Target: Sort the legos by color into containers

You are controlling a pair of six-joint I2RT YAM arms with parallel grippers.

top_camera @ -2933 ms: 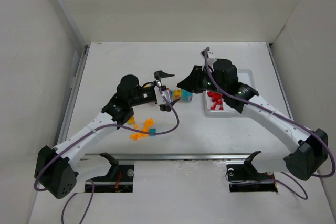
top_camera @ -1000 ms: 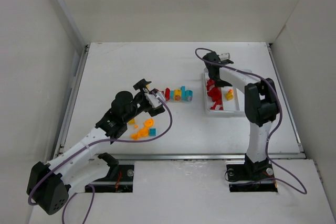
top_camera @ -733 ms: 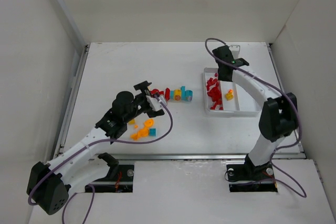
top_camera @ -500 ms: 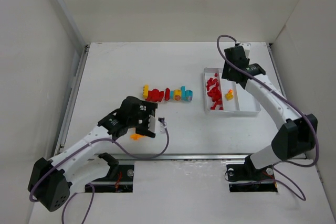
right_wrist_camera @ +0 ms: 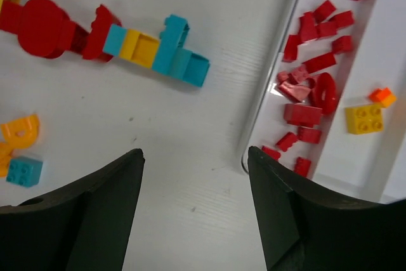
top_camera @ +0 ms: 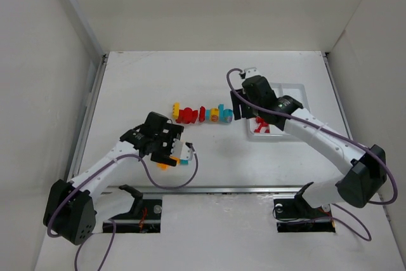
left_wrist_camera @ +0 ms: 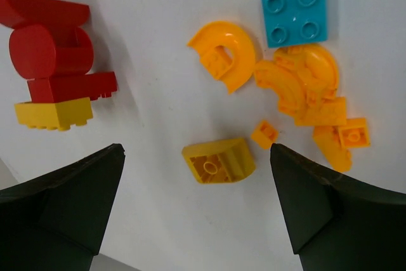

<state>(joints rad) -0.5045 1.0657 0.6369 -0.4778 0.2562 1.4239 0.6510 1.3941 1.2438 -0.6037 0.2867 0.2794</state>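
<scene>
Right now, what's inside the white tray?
Red bricks lie in the tray's left compartment; the middle holds one yellow brick and a small orange piece. The third compartment is partly hidden under the right arm.

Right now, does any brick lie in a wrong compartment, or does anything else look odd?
No brick lies wrongly in the tray: red pieces fill one compartment, the yellow brick and small orange piece share the next. One oddity: the row on the table joins red, yellow and cyan bricks.

Row of legos (top_camera: pixel 203 114) lies left of tray (top_camera: pixel 297 89); orange legos (top_camera: pixel 163 165) lie apart.
</scene>
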